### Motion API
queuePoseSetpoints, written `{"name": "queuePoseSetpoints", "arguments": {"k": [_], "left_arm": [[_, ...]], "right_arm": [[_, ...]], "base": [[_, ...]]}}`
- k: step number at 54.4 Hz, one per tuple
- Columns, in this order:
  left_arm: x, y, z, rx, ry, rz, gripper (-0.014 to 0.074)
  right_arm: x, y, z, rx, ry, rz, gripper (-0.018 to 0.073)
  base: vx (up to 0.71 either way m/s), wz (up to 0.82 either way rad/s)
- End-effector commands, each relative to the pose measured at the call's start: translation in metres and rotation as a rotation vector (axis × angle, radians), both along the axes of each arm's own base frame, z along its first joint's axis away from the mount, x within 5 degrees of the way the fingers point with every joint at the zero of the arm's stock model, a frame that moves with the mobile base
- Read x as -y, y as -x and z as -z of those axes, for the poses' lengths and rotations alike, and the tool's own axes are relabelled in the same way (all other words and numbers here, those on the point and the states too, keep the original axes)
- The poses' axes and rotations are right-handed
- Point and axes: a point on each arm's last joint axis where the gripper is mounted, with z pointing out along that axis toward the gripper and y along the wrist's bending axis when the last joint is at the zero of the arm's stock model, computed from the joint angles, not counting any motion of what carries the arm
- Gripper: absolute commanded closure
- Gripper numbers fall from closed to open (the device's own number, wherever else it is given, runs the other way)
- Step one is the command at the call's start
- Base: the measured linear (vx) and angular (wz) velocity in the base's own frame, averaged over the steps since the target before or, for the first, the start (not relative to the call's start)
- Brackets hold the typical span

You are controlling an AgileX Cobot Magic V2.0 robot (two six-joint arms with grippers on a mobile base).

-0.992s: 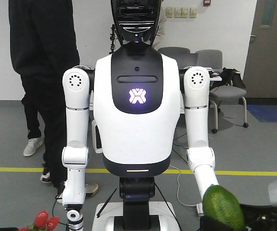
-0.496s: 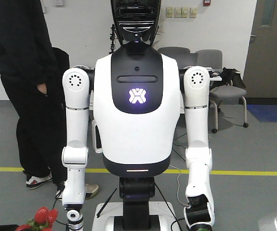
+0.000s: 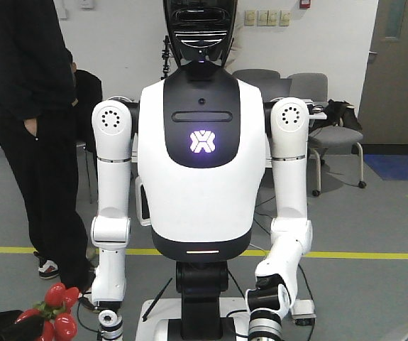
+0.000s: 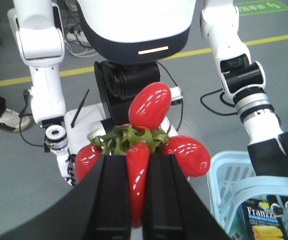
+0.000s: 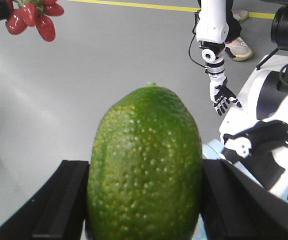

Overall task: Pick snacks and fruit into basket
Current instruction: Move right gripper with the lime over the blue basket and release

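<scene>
Left gripper (image 4: 136, 200) clamps the red cluster (image 4: 149, 135) by one oval, held up in front of a white humanoid (image 3: 202, 163). Right gripper (image 5: 144, 200) squeezes the green fruit (image 5: 146, 165) between both fingers. Basket (image 4: 224, 175) sits low right of the cluster (corn carton (image 4: 261, 225) already inside); the humanoid's arm hangs over its rim. Person (image 3: 26, 106) in black stands behind.
</scene>
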Motion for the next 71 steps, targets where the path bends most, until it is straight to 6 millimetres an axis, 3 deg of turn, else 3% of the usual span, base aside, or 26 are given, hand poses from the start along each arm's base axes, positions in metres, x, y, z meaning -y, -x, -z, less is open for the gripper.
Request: {"name": "queuePoseSetpoints", "arguments": {"k": [1,13,27,49,71], "left_arm": [[-0.003,-0.003,-0.020,0.121,0.047,-0.051,0.0596],[-0.005,-0.004,-0.023,0.157,0.052,-0.072,0.0596],[-0.005,-0.004,-0.024,0.170,0.056,-0.080,0.0596],[-0.005,-0.004,-0.024,0.166,0.055,-0.077,0.0596],[-0.005,-0.004,-0.024,0.166,0.055,-0.077,0.0596]], "right_arm": [[-0.001,0.000,-0.013,0.053,-0.021,-0.017,0.0568],[-0.009,0.006,-0.020,0.184,-0.027,-0.174,0.0568],[-0.012,0.002,-0.022,0.247,-0.051,-0.196,0.0568],[-0.023,-0.025,0.011,0.116,-0.106,-0.255,0.0568],[-0.030,-0.041,0.045,-0.048,-0.127,-0.292,0.0568]], "base": [[0.00,0.00],[0.00,0.00],[0.00,0.00],[0.00,0.00],[0.00,0.00]]}}
